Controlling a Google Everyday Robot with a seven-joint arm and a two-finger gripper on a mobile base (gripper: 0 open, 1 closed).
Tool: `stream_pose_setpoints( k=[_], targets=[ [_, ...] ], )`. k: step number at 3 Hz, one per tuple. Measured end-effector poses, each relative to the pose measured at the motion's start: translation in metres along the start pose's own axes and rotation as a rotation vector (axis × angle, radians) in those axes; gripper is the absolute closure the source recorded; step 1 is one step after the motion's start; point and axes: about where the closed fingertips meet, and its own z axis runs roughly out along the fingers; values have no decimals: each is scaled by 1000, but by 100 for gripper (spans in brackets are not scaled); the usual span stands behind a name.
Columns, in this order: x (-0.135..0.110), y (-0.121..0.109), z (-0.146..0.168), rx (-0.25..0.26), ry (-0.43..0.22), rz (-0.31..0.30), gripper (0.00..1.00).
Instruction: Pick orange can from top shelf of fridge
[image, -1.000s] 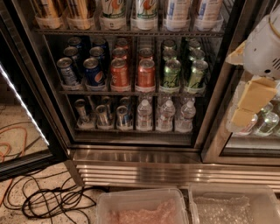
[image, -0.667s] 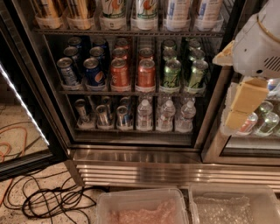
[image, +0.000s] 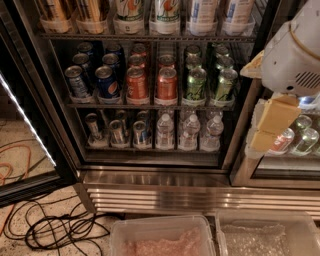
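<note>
One fridge (image: 239, 135) filled most of the view from 10 to 2 o'clock; its door (image: 30, 185) stood open at 9 o'clock, black frame, white light strip (image: 27, 120) down the edge; ribbed steel base (image: 200, 197) ran across under the shelves toward 6 o'clock; second cooler (image: 290, 165) stood just beside the fridge at 3 o'clock, a few cans (image: 305, 137) inside; white arm housing (image: 295, 55) sat at 2 o'clock, in front of the post between the two coolers; two clear plastic bins lay at 6 o'clock, left bin (image: 160, 221) and right bin (image: 300, 216) side by side; black cables (image: 60, 230) tangled on the speckled floor at 7 o'clock, orange cable (image: 15, 160) at 9 o'clock; three wire shelves showed; uppermost in view held tall bottles (image: 166, 15) at 12 o'clock; middle one held cans in lanes, blue cans (image: 106, 82) left, orange cans (image: 166, 84) in the two centre lanes, green cans (image: 196, 82) right; lowest held slim silver cans (image: 117, 132) left, water bottles (image: 189, 131) right; orange cans stood upright, front pair at the shelf edge, more behind; gripper (image: 270, 127), tan, hung under the arm housing at 3 o'clock, in front of the second cooler, outside the fridge opening, well apart from the orange cans; how far open it was, or whether it held anything, could not be told.
</note>
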Motion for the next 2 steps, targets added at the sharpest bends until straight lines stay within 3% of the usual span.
stream_pose_setpoints(
  k=[1, 2],
  targets=[
    [-40, -4, 25, 40, -32, 37, 0],
    [-74, -16, 46, 66, -76, 153, 0]
  ],
)
